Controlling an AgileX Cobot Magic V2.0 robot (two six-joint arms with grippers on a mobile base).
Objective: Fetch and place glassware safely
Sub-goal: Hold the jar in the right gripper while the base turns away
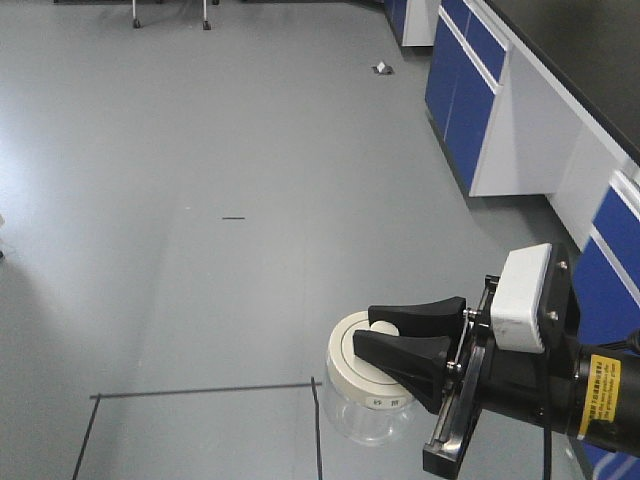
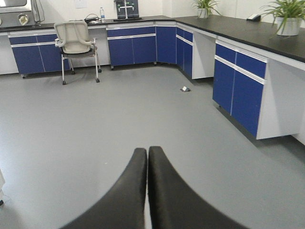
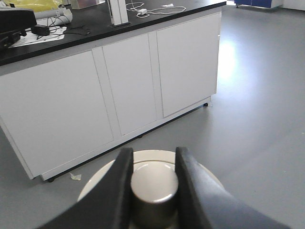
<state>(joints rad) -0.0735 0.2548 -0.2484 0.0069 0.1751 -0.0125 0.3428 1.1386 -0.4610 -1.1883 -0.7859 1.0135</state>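
The glassware (image 1: pixel 368 418) is a squat clear jar with a cream-white lid (image 1: pixel 345 362). It hangs above the grey floor at the lower right of the front view. My right gripper (image 1: pixel 366 327) is shut on the lid's round central knob (image 3: pixel 154 183), one black finger on each side, and the lid's rim (image 3: pixel 97 188) shows behind them. In the right wrist view the jar's glass body is hidden under the lid. My left gripper (image 2: pixel 147 150) is shut with its fingers pressed together and nothing between them, pointing out over the floor.
Blue and white lab cabinets (image 1: pixel 465 90) under a black counter run along the right. A white cabinet island (image 3: pixel 119 90) stands ahead of the right wrist. Black tape lines (image 1: pixel 200 392) mark the floor. A small scrap (image 1: pixel 381 68) lies near the cabinets. A chair (image 2: pixel 76 40) stands far back.
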